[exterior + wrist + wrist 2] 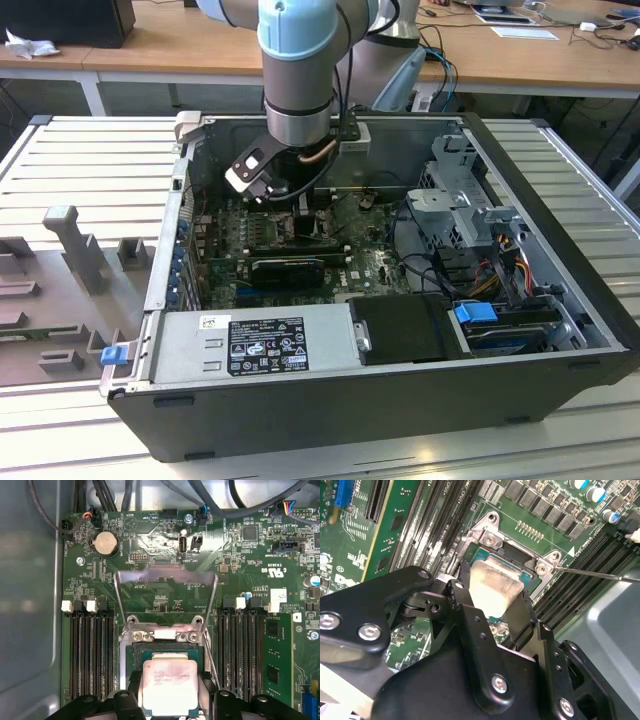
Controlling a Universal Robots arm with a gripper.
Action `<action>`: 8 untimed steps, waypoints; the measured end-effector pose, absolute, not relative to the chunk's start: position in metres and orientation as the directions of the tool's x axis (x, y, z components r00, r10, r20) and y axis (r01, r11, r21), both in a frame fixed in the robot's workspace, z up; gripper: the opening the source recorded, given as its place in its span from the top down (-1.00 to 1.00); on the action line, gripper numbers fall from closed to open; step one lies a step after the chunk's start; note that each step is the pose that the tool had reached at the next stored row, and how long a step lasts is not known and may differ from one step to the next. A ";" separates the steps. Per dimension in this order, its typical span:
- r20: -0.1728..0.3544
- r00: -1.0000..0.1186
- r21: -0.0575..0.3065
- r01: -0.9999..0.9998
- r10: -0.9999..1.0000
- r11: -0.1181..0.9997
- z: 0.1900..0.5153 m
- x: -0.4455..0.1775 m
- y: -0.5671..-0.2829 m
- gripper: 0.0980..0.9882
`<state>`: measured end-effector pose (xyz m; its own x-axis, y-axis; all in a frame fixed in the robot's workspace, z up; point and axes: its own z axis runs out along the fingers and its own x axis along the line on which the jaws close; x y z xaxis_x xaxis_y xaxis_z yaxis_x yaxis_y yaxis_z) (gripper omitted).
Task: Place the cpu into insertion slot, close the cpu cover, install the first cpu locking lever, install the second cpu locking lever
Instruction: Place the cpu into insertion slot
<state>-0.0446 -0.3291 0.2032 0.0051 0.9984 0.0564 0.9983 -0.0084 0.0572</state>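
- Cpu: being clamped at two opposite edges by the tool, black fingers pressing its sides, silver top facing up.
- Sitting squarely over the insertion slot; impossible to tell whether fully seated or just above the pins.
- Standing raised just beyond: the cpu cover, swung open on its hinge.
- Angling away beside the socket: a thin locking lever.
- Flanking both sides: black memory slots.
- Enclosing everything: an open computer case, lying on a ribbed worktop.
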 end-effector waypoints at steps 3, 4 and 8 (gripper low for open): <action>0.055 0.007 0.057 0.998 0.998 -0.010 0.202 -0.043 -0.327 0.03; 0.054 0.010 0.057 0.998 0.998 -0.013 0.201 -0.043 -0.327 0.03; 0.054 0.018 0.057 0.998 0.998 -0.021 0.200 -0.043 -0.326 0.03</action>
<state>-0.0430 -0.3264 0.1998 0.0180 0.9984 0.0540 0.9982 -0.0210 0.0567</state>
